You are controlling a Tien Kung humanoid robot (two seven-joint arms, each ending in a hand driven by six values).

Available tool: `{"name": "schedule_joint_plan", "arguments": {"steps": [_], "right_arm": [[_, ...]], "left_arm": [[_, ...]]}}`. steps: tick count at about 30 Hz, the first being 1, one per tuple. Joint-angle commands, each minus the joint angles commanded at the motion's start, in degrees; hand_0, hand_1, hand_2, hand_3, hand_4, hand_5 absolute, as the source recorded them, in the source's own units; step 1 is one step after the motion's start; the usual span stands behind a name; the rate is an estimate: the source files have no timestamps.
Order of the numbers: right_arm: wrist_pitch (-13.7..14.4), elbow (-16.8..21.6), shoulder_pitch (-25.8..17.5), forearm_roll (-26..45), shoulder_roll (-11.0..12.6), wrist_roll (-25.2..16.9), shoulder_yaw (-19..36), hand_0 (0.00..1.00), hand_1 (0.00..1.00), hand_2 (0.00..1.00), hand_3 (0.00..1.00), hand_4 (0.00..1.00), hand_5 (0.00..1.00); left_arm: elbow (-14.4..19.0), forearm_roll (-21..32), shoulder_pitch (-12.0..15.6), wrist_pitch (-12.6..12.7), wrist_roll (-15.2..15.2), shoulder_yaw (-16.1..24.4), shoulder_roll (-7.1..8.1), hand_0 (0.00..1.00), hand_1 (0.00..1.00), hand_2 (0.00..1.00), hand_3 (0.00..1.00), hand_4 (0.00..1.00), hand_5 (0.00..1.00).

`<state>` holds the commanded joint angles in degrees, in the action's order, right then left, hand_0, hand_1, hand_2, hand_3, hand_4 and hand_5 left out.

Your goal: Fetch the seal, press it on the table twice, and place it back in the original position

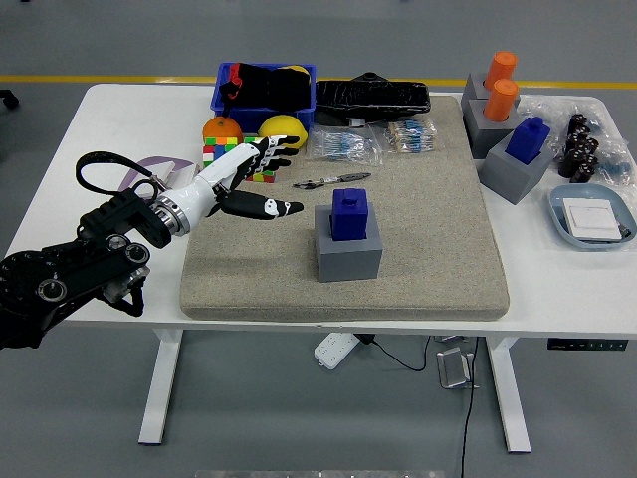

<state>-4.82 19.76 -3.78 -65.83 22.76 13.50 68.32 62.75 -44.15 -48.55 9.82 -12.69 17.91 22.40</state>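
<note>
Task barely begun.
Left hand (242, 184) fingers wide, empty, near blue seal (349, 213) in grey base (348, 255); presses & return left.

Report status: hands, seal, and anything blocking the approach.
Left hand open, over the mat's left part, short of the blue seal. Seal upright in its grey holder, untouched. Pen lies just beyond; path clear. Right hand not in view.

White table (119, 119), beige mat (438, 249), blue tray (587, 239), fruit (221, 127)
</note>
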Motion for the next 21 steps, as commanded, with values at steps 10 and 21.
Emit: {"name": "schedule_joint_plan", "arguments": {"steps": [10,21], "right_arm": [[0.0,0.0,-0.3,-0.3,-0.7,0.0,1.0,0.763,0.677,0.684,0.62,0.701,0.355],[0.0,0.0,-0.6,-0.4,-1.2,0.0,1.2,0.763,0.677,0.684,0.621,0.702,0.354]], "left_arm": [[0.2,0.2,0.3,-0.2,0.4,-0.6,-1.78,0.866,0.846,0.871,0.946,0.903,0.07],[-0.2,0.5,0.6,0.0,0.3,-0.9,-3.78,0.865,0.85,0.87,0.945,0.912,0.067]]}}
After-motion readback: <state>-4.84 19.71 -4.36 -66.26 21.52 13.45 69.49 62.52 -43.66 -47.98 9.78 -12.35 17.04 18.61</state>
